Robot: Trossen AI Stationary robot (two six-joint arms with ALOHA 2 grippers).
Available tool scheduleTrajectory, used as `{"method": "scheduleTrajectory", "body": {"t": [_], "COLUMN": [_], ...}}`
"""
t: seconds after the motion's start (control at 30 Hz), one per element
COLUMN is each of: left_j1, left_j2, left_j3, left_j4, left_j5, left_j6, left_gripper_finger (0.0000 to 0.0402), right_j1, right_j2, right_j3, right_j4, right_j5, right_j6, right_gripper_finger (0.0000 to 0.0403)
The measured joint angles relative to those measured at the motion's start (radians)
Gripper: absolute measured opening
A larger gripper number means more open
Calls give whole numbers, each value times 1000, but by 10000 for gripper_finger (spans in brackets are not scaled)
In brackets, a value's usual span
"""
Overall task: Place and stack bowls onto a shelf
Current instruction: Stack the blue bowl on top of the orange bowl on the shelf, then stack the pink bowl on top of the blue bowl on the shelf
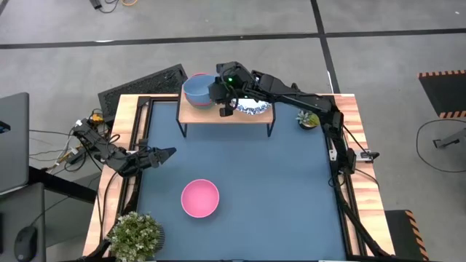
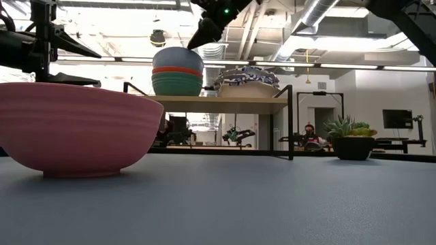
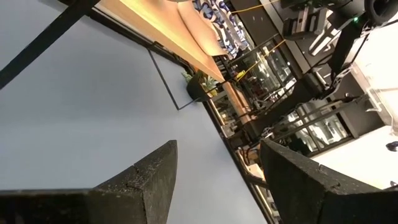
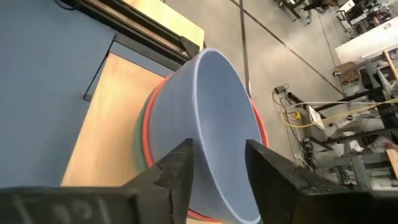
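Observation:
On the shelf, a light blue bowl sits nested in a red bowl, which sits in a green one. Beside this stack rest white blue-patterned bowls. My right gripper is open and comes down over the blue bowl's right rim. A pink bowl stands upright on the blue mat. My left gripper waits open and holding nothing near the table's left edge. My right gripper stands astride the blue bowl's rim from above. One finger is outside the wall and the other is inside the bowl. The outer finger lies close against the wall; I cannot tell whether it touches. The bowl rests in the red bowl.
A bushy potted plant stands at the near left corner and a small one at the far right beside the shelf. The shelf's black legs stand on the mat. Open mat lies around the pink bowl.

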Motion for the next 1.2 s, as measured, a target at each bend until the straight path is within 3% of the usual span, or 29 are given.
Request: {"method": "scheduleTrajectory", "body": {"t": [0.23,0.3,0.57,0.8,1.0,1.2], "left_j1": [0,0,0,0,0,0], "left_j2": [0,0,0,0,0,0], "left_j3": [0,0,0,0,0,0], "left_j4": [0,0,0,0,1,2], "left_j5": [3,3,1,1,9,10], "left_j6": [10,10,21,21,15,15], "left_gripper_finger": [214,214,214,214,214,214], "right_j1": [87,124,141,105,138,202], "right_j2": [-20,-22,8,80,117,67], "right_j3": [0,0,-1,-5,-6,-3], "right_j4": [-36,-8,255,185,149,171], "right_j5": [3,68,299,295,392,433], "right_j6": [22,-10,24,60,-56,-122], "right_gripper_finger": [211,211,160,115,112,112]}}
